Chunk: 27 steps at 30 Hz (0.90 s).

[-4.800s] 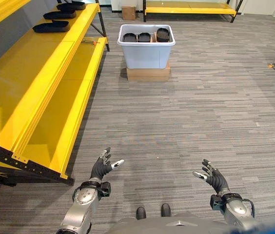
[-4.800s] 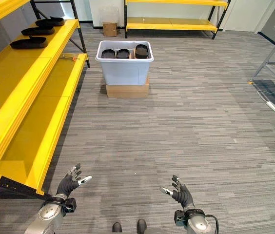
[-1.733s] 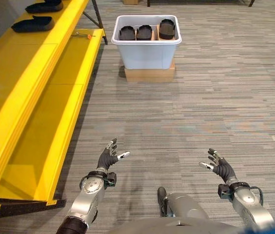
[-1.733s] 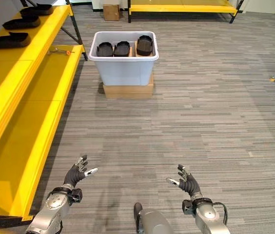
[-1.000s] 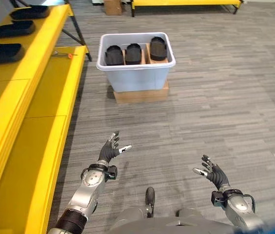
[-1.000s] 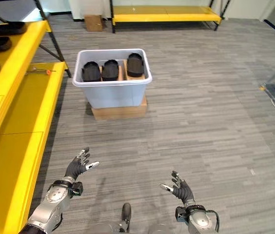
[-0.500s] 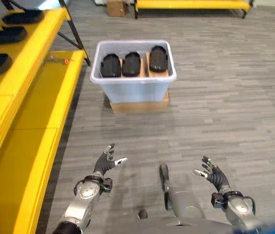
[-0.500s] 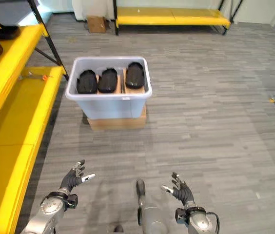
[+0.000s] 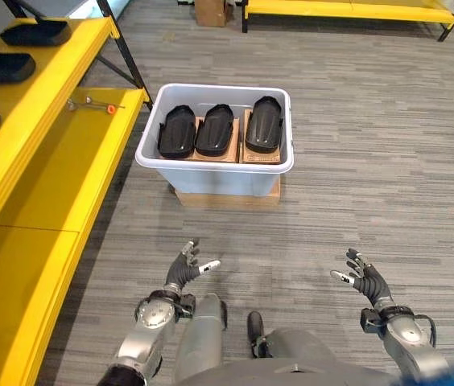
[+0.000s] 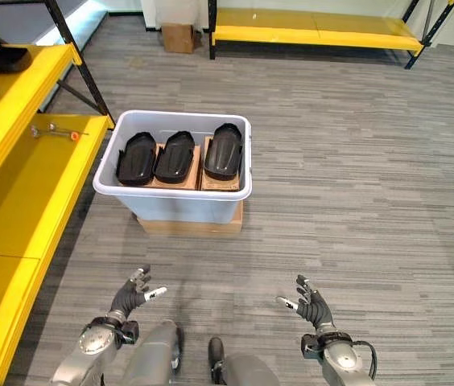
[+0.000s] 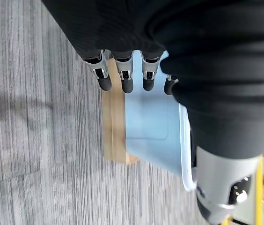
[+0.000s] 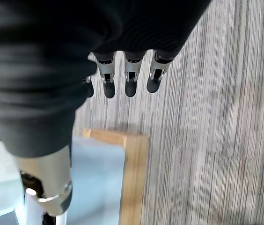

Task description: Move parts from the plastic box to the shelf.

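Both our hands are empty: left hand (image 9: 181, 272) and right hand (image 9: 365, 281) held low, fingers spread and relaxed. Ahead of the fingertips, well apart, sits the plastic box (image 9: 216, 168) on a cardboard base (image 9: 225, 197), three black parts (image 9: 218, 129) side by side inside. The yellow shelf (image 9: 42, 153) lies beyond our left fingers.

Risks, as we judge them: the box may slide on the cardboard if bumped; the parts lie close-packed, so a lift could snag a neighbour.

No legible writing.
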{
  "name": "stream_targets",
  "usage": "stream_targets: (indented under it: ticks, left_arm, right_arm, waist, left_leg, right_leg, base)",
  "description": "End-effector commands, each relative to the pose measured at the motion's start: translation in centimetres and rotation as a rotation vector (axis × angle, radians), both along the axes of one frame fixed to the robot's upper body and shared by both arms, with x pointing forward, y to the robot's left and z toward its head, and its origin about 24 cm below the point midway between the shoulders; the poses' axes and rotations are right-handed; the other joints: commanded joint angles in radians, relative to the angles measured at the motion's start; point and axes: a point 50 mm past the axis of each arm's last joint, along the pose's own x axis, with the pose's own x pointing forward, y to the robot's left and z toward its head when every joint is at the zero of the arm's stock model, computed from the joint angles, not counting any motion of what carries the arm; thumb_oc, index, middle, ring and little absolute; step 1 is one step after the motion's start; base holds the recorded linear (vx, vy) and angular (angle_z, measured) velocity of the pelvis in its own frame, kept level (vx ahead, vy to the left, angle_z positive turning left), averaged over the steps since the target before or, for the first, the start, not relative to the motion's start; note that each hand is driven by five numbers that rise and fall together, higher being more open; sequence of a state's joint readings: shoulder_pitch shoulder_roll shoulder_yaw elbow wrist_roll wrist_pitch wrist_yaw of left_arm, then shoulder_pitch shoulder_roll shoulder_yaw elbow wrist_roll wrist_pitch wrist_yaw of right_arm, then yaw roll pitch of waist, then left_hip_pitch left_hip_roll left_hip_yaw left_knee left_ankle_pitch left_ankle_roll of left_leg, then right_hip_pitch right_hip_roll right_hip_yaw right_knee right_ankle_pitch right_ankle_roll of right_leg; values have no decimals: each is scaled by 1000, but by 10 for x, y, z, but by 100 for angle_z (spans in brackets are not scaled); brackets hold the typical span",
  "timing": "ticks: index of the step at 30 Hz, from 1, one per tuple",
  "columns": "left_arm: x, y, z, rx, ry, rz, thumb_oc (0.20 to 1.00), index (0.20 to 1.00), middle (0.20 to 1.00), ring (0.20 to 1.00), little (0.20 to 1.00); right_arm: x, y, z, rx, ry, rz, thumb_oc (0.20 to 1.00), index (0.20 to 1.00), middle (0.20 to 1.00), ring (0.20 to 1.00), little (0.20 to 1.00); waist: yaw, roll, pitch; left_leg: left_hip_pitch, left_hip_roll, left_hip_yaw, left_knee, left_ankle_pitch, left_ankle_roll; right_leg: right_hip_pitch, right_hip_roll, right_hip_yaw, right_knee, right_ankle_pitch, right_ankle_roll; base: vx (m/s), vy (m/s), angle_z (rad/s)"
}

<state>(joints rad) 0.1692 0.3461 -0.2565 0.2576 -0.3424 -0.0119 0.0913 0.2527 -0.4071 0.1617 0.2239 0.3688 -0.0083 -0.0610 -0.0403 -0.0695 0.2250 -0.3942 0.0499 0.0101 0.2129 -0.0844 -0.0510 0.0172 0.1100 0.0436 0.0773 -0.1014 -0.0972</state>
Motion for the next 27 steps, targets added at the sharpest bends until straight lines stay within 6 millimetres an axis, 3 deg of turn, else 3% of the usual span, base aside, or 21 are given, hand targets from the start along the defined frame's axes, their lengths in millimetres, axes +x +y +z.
stream_targets:
  ticks: [1, 7, 13, 17, 19, 20, 21, 23, 25, 27]
  left_arm:
    - [7, 5, 19, 27, -111, -17, 1000, 1000, 1000, 1000, 1000]
    - [9, 5, 22, 15, -130, -13, 1000, 1000, 1000, 1000, 1000]
    - [8, 12, 23, 36, -120, -15, 1000, 1000, 1000, 1000, 1000]
    - [9, 12, 24, 40, -119, -18, 1000, 1000, 1000, 1000, 1000]
    - [10, 12, 24, 42, -120, -18, 1000, 1000, 1000, 1000, 1000]
    - [13, 13, 27, 53, -132, -19, 1000, 1000, 1000, 1000, 1000]
    - [14, 16, 30, 62, -142, -18, 1000, 1000, 1000, 1000, 1000]
    - [11, 17, 28, 63, -133, -12, 1000, 1000, 1000, 1000, 1000]
    - [10, 16, 26, 54, -128, -16, 1000, 1000, 1000, 1000, 1000]
    - [10, 17, 26, 53, -127, -15, 1000, 1000, 1000, 1000, 1000]
  right_arm:
    - [2, -11, 14, -39, -77, -15, 1000, 1000, 1000, 1000, 1000]
    - [-2, -2, 7, 6, -50, -6, 1000, 1000, 1000, 1000, 1000]
    - [2, 8, 7, 28, -53, 28, 1000, 1000, 1000, 1000, 1000]
    - [3, 10, 8, 39, -61, 24, 1000, 1000, 1000, 1000, 1000]
    - [4, 12, 9, 44, -67, 26, 1000, 1000, 1000, 1000, 1000]
    - [7, 14, 10, 42, -77, 33, 1000, 1000, 1000, 1000, 1000]
    - [9, 16, 12, 47, -87, 37, 1000, 1000, 1000, 1000, 1000]
    - [7, 16, 11, 47, -85, 37, 1000, 1000, 1000, 1000, 1000]
    - [7, 16, 10, 50, -81, 37, 1000, 1000, 1000, 1000, 1000]
    - [8, 16, 11, 54, -87, 38, 1000, 1000, 1000, 1000, 1000]
  waist:
    - [-9, 48, -35]
    - [-12, 50, -78]
    - [-1, 40, -118]
    - [-4, 37, -120]
    - [-8, 42, -110]
    - [-20, 54, -83]
    - [-28, 74, -60]
    - [-30, 85, -58]
    - [-43, 91, -54]
    - [-47, 87, -50]
  left_leg:
    - [120, 28, -12, -118, 235, -13]
    - [167, -14, 20, -101, 174, 14]
    - [158, -62, 51, -44, 82, 52]
    - [158, -86, 48, -8, 36, 76]
    - [177, -98, 40, -14, 26, 90]
    - [208, -103, 40, -32, 23, 103]
    - [244, -97, 38, -61, 27, 108]
    - [274, -93, 43, -79, 25, 106]
    - [306, -90, 30, -107, 31, 103]
    - [324, -93, 31, -117, 31, 101]
  right_leg:
    - [-10, -80, 15, 71, -30, 134]
    - [56, -149, 36, 43, -47, 175]
    - [65, -230, 34, 11, -14, 223]
    - [48, -252, 35, 64, 14, 236]
    - [-7, -250, 43, 166, 73, 235]
    - [-81, -239, 42, 278, 139, 225]
    - [-133, -229, 16, 345, 131, 210]
    - [-150, -234, -34, 339, 99, 204]
    - [-198, -164, -41, 295, 29, 195]
    - [-207, -145, -48, 265, 24, 195]
  base:
    - [380, 214, -48]
    - [227, 177, -53]
    - [187, 170, 4]
    - [123, 119, 18]
    - [51, 117, 2]
    - [36, 188, 0]
    - [60, 189, -2]
    - [128, 101, 9]
    - [146, 23, 2]
    - [121, -23, -7]
